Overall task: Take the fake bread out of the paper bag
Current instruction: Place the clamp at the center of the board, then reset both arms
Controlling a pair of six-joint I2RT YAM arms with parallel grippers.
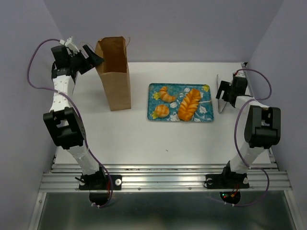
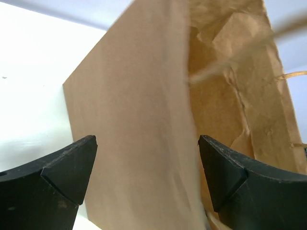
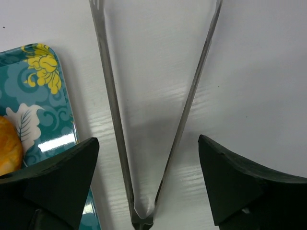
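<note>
The brown paper bag (image 1: pixel 115 76) stands upright at the back left, its mouth open. My left gripper (image 1: pixel 98 58) hangs open beside its upper left edge. In the left wrist view the bag (image 2: pixel 144 120) fills the space beyond the left gripper (image 2: pixel 147 167), whose jaws are wide apart and touch nothing. The fake bread lies on a teal flowered tray (image 1: pixel 204 114): a croissant (image 1: pixel 167 94), a round roll (image 1: pixel 161 111) and a braided loaf (image 1: pixel 190 104). My right gripper (image 1: pixel 221 93) is open just right of the tray.
Metal tongs (image 3: pixel 115 120) lie on the white table under the right gripper (image 3: pixel 148 172), both arms between its spread fingers and touched by neither. The tray corner (image 3: pixel 48 120) shows at left. Grey walls enclose the table on three sides.
</note>
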